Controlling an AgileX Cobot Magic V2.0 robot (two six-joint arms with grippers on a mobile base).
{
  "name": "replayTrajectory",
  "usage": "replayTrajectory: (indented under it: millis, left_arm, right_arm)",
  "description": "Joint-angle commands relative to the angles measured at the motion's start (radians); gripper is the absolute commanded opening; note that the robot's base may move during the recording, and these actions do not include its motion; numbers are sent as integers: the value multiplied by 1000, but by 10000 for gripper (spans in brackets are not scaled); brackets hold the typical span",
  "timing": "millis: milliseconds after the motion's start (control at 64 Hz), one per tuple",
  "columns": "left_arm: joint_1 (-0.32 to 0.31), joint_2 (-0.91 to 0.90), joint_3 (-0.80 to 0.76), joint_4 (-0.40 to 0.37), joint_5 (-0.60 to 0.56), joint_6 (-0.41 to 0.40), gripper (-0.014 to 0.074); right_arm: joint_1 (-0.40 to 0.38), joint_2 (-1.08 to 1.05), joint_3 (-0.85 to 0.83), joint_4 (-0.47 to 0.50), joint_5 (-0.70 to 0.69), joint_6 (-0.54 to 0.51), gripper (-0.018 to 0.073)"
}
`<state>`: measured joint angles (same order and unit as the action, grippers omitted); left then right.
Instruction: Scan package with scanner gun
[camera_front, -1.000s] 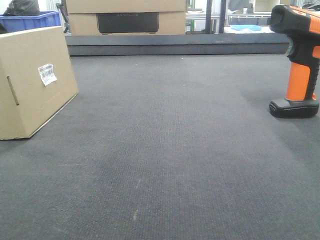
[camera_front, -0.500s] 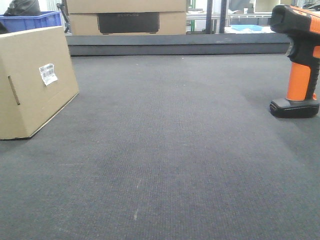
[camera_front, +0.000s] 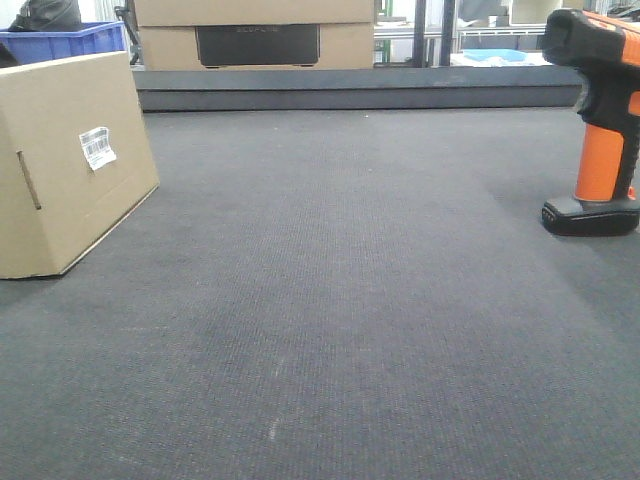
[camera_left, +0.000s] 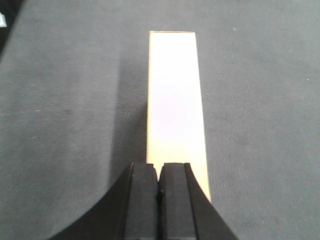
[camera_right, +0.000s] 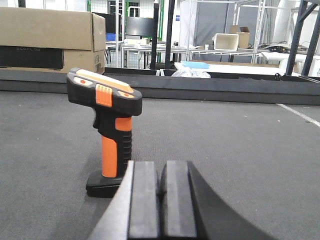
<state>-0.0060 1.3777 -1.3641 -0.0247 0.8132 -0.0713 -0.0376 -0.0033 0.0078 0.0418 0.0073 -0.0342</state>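
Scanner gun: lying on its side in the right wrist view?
No, the scanner gun stands upright on its flat black base.

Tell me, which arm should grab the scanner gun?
Probably the right. The scanner gun stands upright just ahead of the right gripper, while the left gripper hangs over the package.

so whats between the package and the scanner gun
Nothing but bare dark mat between the package and the scanner gun, seen in the front-facing view.

Looks like a warehouse-style lab, folks: dark frame uprights (camera_right: 170, 30), white worktables (camera_right: 240, 67), a big cardboard box (camera_right: 47, 30) and a blue plastic crate (camera_front: 65, 42) behind the grey carpeted bench (camera_front: 330, 300).
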Motion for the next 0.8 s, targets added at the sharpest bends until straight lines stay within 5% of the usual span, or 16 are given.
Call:
replayTrajectory:
  millis: [0, 172, 469, 782]
  left_arm:
    - [-22, 79, -81, 55, 43, -85, -111]
    - [-73, 173, -138, 78, 60, -87, -56]
    - [-86, 215, -138, 90, 61, -111, 475]
    - [-86, 300, -138, 109, 86, -118, 532]
  right_arm:
    - [0, 3, -8, -4, -22, -3, -162]
    - [0, 3, -8, -4, -22, -3, -162]
    - [0, 3, -8, -4, -22, -3, -162]
    - [0, 3, -8, -4, -22, -3, -162]
